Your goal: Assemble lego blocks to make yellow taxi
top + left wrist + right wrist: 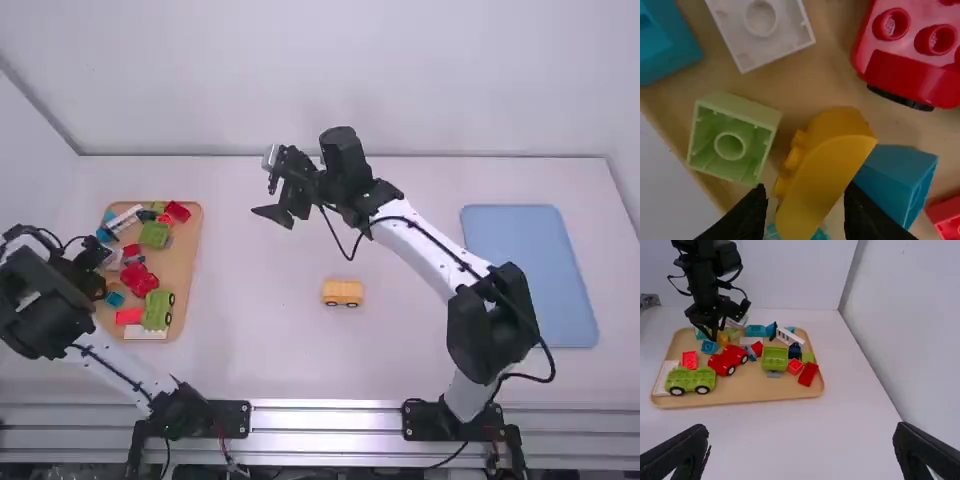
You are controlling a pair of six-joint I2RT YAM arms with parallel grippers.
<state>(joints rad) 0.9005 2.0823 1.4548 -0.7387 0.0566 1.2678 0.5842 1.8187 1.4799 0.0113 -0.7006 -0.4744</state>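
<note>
Presently, two arms are noted. The left arm leans outward from its base, its claw (pixel 100 288) pointing down over the wooden tray (pixel 183 290). That left claw stands parted, one finger to either side of a curved yellow plastic block (pixel 825 185); contact cannot be confirmed. Beside the claw: one light green plastic block (pixel 732 142) and one teal plastic block (pixel 897 175). A little farther from it: one white plastic block (pixel 760 30) and one red plastic toy car (pixel 729 359). One green plastic wheeled toy (pixel 691 380) is also counted in the tray.

The right arm extends diagonally from its base towards the far middle of the tabletop (pixel 400 350), its claw (pixel 262 188) aimed left, fingers wide, nothing between them. One yellow plastic wheeled piece (pixel 342 292) rests upright on the tabletop, nearer the bases than the right claw and to its right.
</note>
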